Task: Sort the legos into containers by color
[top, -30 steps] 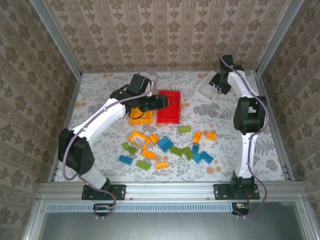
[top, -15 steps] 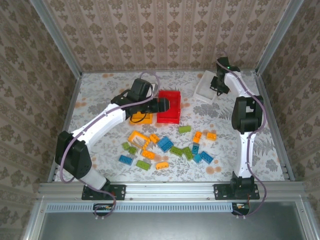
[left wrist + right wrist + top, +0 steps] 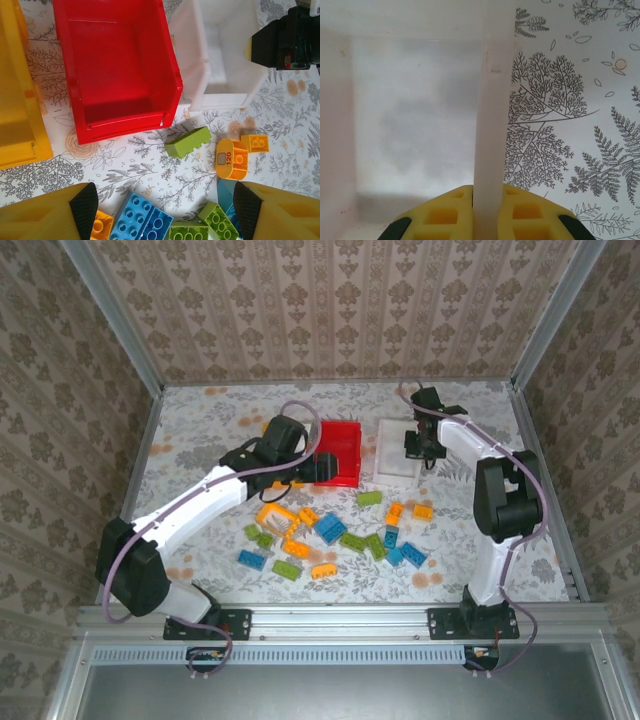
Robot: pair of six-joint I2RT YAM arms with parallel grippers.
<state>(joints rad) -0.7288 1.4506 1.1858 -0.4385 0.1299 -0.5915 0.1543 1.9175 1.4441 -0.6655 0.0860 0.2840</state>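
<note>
The legos [image 3: 330, 535], green, blue and orange bricks, lie scattered on the table in front of the bins. My left gripper [image 3: 325, 465] hovers open by the red bin [image 3: 340, 452], nothing between its fingers. In the left wrist view the gripper [image 3: 166, 207] hangs over a blue brick [image 3: 140, 220] and green bricks [image 3: 190, 232], with a green brick [image 3: 188, 142] and an orange round piece [image 3: 231, 159] farther out. My right gripper [image 3: 420, 445] is shut on the right wall [image 3: 492, 125] of the white bin [image 3: 397, 450]. The yellow bin [image 3: 17, 110] sits left of the red bin [image 3: 120, 65].
The white bin [image 3: 220, 60] stands just right of the red one, both with nothing inside them. Patterned walls and metal rails [image 3: 140, 370] enclose the table. Bare floral tabletop [image 3: 200, 420] lies at the far left and at the right edge.
My right gripper shut on the white bin's wall and dragged the bin left and nearer, next to the red bin. My left gripper shifted slightly nearer.
</note>
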